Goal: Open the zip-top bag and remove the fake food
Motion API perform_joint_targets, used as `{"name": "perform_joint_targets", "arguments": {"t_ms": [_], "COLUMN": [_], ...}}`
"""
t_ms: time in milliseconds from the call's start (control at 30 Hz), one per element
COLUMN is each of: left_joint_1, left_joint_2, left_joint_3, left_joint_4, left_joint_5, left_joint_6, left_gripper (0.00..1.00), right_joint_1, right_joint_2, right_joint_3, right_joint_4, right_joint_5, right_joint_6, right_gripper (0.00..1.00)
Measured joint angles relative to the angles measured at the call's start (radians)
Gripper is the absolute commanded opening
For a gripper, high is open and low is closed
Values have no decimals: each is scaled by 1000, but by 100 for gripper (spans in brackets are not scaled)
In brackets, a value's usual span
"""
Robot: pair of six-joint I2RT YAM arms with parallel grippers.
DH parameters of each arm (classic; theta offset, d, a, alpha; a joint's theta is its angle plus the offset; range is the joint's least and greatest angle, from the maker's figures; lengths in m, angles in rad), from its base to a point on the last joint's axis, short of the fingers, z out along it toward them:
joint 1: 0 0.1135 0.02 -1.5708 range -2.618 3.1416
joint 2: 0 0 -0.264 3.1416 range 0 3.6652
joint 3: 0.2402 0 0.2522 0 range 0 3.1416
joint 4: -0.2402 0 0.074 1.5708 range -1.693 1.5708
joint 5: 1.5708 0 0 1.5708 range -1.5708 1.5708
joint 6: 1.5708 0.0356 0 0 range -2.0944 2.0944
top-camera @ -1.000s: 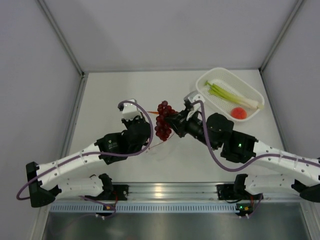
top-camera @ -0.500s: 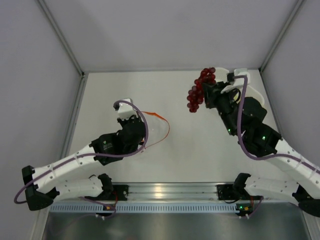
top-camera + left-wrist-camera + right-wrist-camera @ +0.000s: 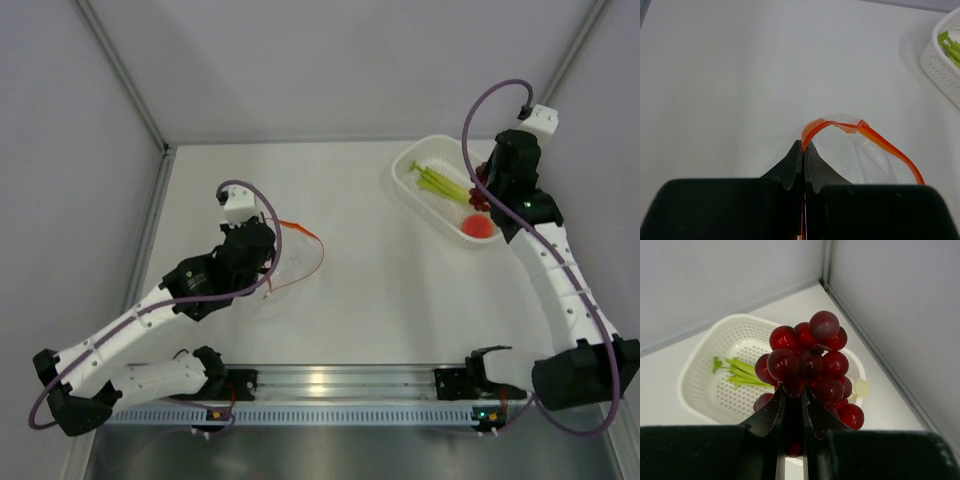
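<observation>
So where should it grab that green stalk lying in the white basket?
Probably mid-stalk, from straight above. The green stalk lies flat in the basket, whose raised walls would block a sideways approach, so the tool's fingers should straddle its thin shaft.

- We log the zip-top bag (image 3: 296, 257) at 8 o'clock from centre: clear, crinkled, mouth gaping, orange-red strip arched upward.
- Grape bunch (image 3: 807, 365): glossy dark red, raised above the white basket (image 3: 705, 390) at 2 o'clock.
- Green stalk (image 3: 440, 183) and orange-pink fruit (image 3: 478, 226) lie inside that basket.
</observation>
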Motion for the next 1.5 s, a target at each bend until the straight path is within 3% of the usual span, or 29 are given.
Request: {"name": "perform_joint_targets", "arguments": {"t_ms": [167, 633, 733, 800, 933, 967, 1133, 1167, 1233, 1500], "left_joint_1": [55, 55, 55, 55, 55, 55, 65, 76, 107, 290], "left_joint_2": [0, -49, -76, -89, -101, -101, -74, -63, -37, 50], "left_joint_3": [15, 39, 39, 39, 35, 30, 19, 19, 19, 28], "left_joint_4": [-59, -148, -154, -156, -156, -156, -158, -158, -158, -162], "left_joint_5": [73, 179, 178, 172, 143, 128, 25, 16, 2, -5], "left_joint_6": [36, 107, 135, 150, 161, 161, 152, 149, 145, 141], "left_gripper": [0, 0, 0, 0, 0, 0, 0, 0, 0, 0], "right_joint_1": [-99, -143, -147, -148, -151, -151, -152, -152, -152, -152], "right_joint_2": [113, 493, 577, 616, 654, 655, 641, 629, 599, 365], "right_joint_3": [-56, -40, 10, 26, 64, 75, 119, 122, 133, 150], "right_joint_4": [12, 69, 64, 58, 13, 1, -29, -42, -75, -132], "right_joint_5": [-25, -112, -151, -181, -224, -237, -263, -265, -265, -312], "right_joint_6": [54, 171, 192, 204, 227, 229, 241, 240, 237, 191], "right_gripper": [0, 2, 14, 33, 53, 64, 75, 88, 99, 99]}}
